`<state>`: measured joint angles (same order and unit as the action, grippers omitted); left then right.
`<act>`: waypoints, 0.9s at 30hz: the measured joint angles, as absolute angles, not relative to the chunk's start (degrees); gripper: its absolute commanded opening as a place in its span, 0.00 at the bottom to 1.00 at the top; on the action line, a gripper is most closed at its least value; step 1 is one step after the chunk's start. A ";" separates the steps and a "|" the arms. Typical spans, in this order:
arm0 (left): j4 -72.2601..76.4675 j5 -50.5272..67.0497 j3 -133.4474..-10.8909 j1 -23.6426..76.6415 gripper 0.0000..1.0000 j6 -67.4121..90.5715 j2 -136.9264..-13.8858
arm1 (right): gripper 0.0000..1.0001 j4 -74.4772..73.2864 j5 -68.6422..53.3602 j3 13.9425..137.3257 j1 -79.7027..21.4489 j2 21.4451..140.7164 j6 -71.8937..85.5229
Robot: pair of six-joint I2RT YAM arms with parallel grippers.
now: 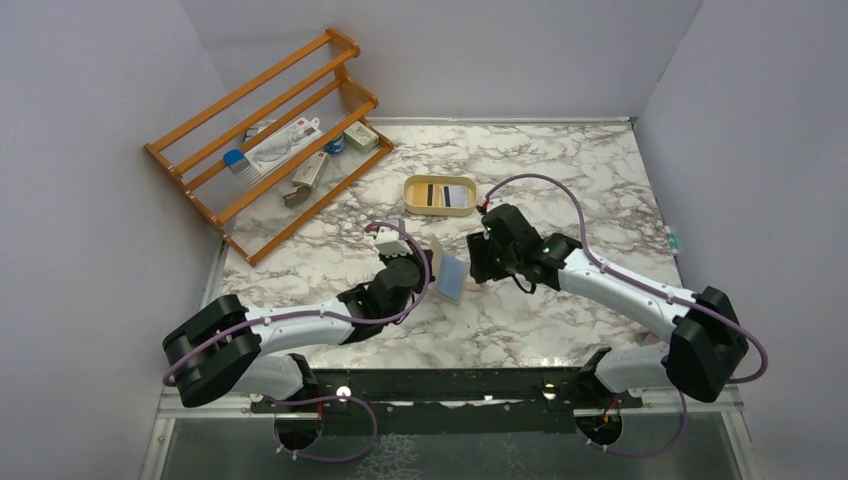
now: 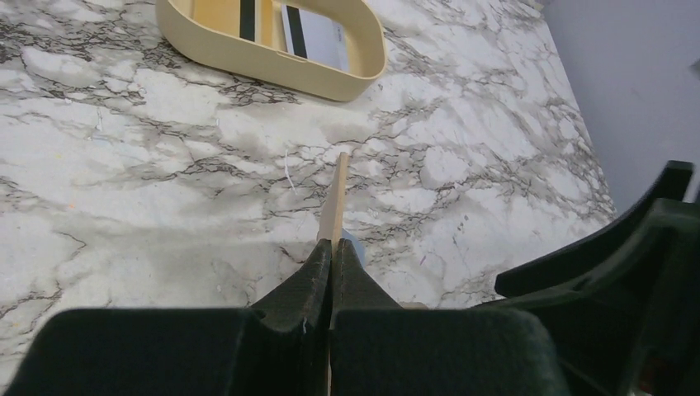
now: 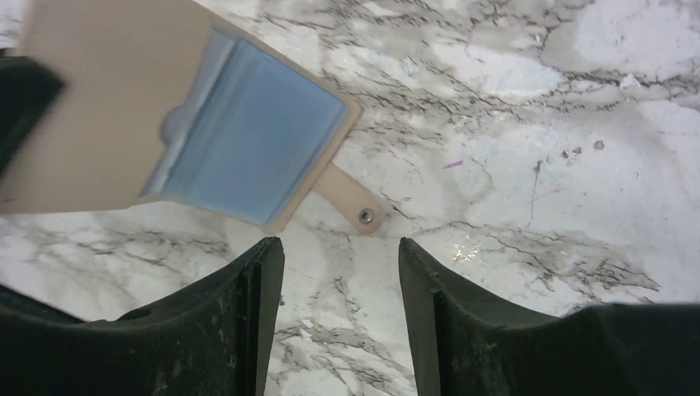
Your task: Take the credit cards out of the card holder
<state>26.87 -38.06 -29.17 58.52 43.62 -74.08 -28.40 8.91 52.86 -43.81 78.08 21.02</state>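
At the centre of the overhead view, the left gripper (image 2: 331,252) has its fingers pressed together on the thin tan edge of the card holder (image 3: 107,99), which it holds up off the marble table (image 1: 560,170). Filling the upper left of the right wrist view, the holder shows its light blue plastic sleeves on its open face, with the snap tab (image 3: 355,210) hanging from its lower edge. Just below it, the right gripper (image 3: 338,272) has its jaws spread and touches nothing.

Higher in the overhead view sits an oval tray (image 1: 410,197) with striped cards (image 2: 318,37) already in it.

Any card in the sleeves should be light, stiff and smooth, so the pads may slip on its faces. It probably sits snug in a plastic pocket. The best hold seems to be the free edge nearest the right jaws, pinched flat across both faces and drawn straight along the pocket. Soft leather may bend or twist in the left pinch if the pull goes sideways. Whether cards lie in the blue sleeves I cannot tell
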 measured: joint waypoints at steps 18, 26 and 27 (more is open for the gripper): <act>38.44 -33.34 -10.61 52.71 0.00 66.52 -75.16 | 0.71 7.20 -26.65 41.04 -41.80 79.59 32.10; 61.69 -26.59 -3.95 48.18 0.00 71.72 -84.93 | 0.71 18.28 -37.82 39.99 -37.10 84.29 37.19; 65.91 -25.78 -3.44 47.81 0.00 72.27 -87.59 | 0.71 19.20 -38.76 39.99 -36.62 85.01 37.98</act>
